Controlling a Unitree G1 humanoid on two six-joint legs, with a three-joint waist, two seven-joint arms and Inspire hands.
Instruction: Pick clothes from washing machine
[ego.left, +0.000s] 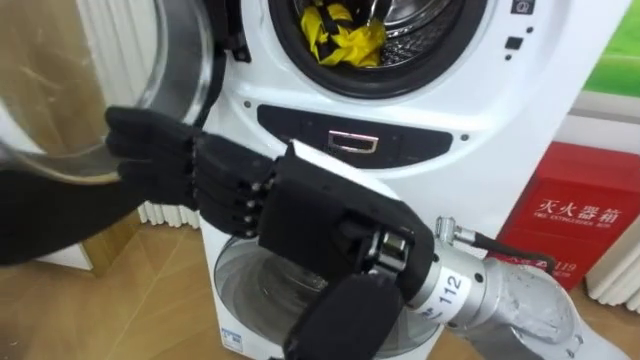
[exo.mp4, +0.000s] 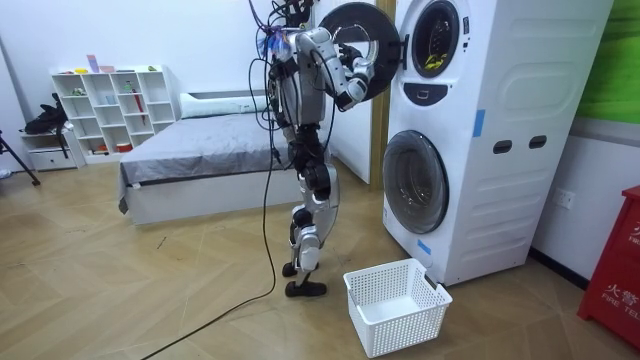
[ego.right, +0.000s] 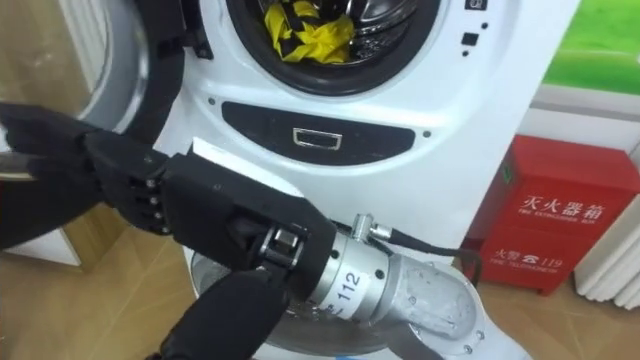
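Observation:
A yellow and black cloth (ego.left: 345, 40) lies in the drum of the upper washing machine (ego.left: 420, 120), whose round door (ego.left: 170, 60) stands swung open to the left. My right hand (ego.left: 300, 215) reaches across from the lower right below the drum opening. It is open, with straight fingers (ego.left: 150, 150) pointing left at the door's lower rim and holding nothing. My left hand (ego.left: 40, 220) is not in view. In the room view I stand upright before the stacked machines with my right arm raised to the door (exo.mp4: 365, 45).
A second washer (exo.mp4: 415, 180) with its door closed sits below the upper one. A white laundry basket (exo.mp4: 395, 305) stands on the floor by my feet. A red box (ego.left: 580, 215) stands to the right of the machines. A bed (exo.mp4: 190, 150) and a shelf (exo.mp4: 110, 105) are behind me.

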